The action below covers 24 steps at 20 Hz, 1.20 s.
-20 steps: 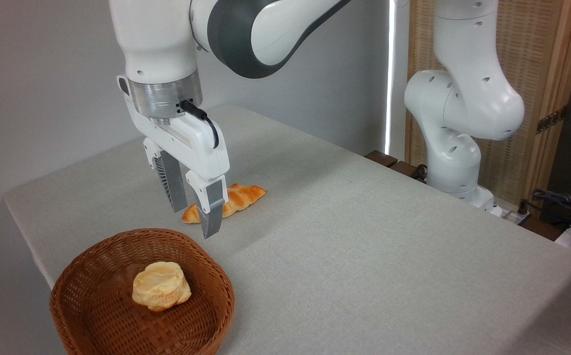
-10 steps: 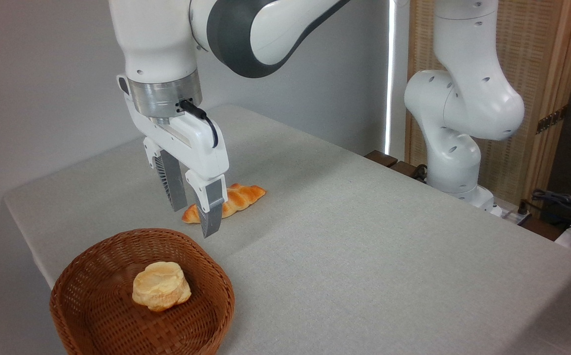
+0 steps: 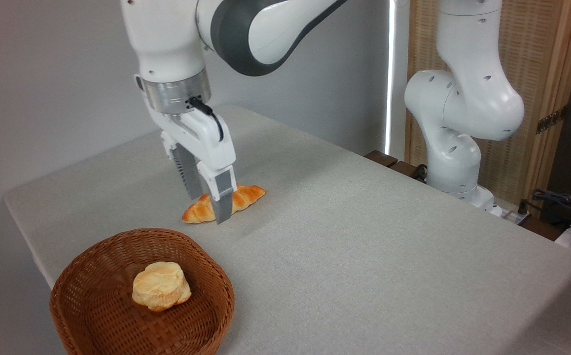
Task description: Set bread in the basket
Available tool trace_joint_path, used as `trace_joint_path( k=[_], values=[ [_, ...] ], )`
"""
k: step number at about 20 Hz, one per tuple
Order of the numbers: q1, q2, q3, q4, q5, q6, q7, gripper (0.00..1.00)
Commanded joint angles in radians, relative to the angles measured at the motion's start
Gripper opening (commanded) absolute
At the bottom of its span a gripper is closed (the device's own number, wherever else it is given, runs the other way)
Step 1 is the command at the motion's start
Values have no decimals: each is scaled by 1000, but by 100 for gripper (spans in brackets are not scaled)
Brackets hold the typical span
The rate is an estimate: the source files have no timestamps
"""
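The bread [image 3: 247, 194], a long golden-orange twisted roll, lies on the grey table beyond the basket. My gripper [image 3: 209, 209] is open and points down, still well above the table, with its fingers not yet around the roll. The near finger hides part of the roll. Whether the pads touch it I cannot tell. The round brown wicker basket [image 3: 220, 282] sits at the table's front left corner, apart from the gripper.
A short pale-yellow bun [image 3: 161, 286] lies in the basket. The arm's white base [image 3: 455, 162] stands past the table's right edge, with cables [image 3: 561, 204] and a wooden screen [image 3: 537, 98] behind it. The table's left edge runs close to the basket.
The gripper has moved right and away from the camera and come down. Its open fingers are still well above the table, not yet around the roll. The roll, the basket and the bun have not moved.
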Motion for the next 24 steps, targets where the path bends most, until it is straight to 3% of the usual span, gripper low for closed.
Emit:
trace_joint_path(
  k=[1,6,10,14,24],
  values=[
    [-50,-98,-2,-130,-10,63,26,100],
    [-176,-175,-2,-268,-12,152,26,100],
    [-240,-182,-2,-347,-12,239,26,100],
    [-262,-172,-2,-391,-12,332,25,100],
    [-285,-104,-5,-395,-10,392,23,100]
  ],
)
